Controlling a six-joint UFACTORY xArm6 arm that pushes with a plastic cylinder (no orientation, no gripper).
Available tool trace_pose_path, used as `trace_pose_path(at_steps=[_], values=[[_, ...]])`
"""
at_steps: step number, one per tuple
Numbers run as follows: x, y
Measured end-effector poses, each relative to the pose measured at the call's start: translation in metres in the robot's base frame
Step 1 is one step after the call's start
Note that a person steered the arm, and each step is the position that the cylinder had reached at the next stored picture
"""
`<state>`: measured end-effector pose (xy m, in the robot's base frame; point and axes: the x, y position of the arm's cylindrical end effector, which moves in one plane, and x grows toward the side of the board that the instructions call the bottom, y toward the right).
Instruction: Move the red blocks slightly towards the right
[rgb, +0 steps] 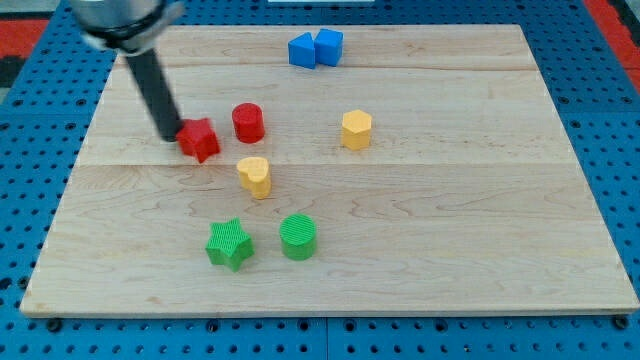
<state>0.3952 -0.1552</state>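
Your tip (168, 135) sits at the left side of the first red block (200, 139), touching it or just short of touching — the rod's dark end blends into the block's shadow there, so you cannot tell which. That is the relation the push turns on: the block lies directly to the right of the tip, so a straight slide to the right carries it the way the task asks.

The second red block, a round one (248, 122), stands just beside the first, to its right and slightly farther back. By my judgement a rightward push may bring the two together, and the round one could then roll off line.

A yellow block (255, 176) lies nearer and to the right of the first red block, close enough to be clipped if the path drifts nearward.

There are no jaws here to be spread or pressed together; only the rod. Its upper part is blurred and cut off at the top-left edge. The first red block's shape is a star. Both red blocks sit on the left half of the desk (450, 230).
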Motion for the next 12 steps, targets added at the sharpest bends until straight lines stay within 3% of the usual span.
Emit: trace_pose_path(at_steps=[2,3,4,5,6,7,9,12], values=[[-0.003,0.044],[-0.014,0.004],[-0.030,0.068],[-0.031,0.075],[-0.018,-0.009],[0.050,-0.016],[0.023,0.066],[0.020,0.070]])
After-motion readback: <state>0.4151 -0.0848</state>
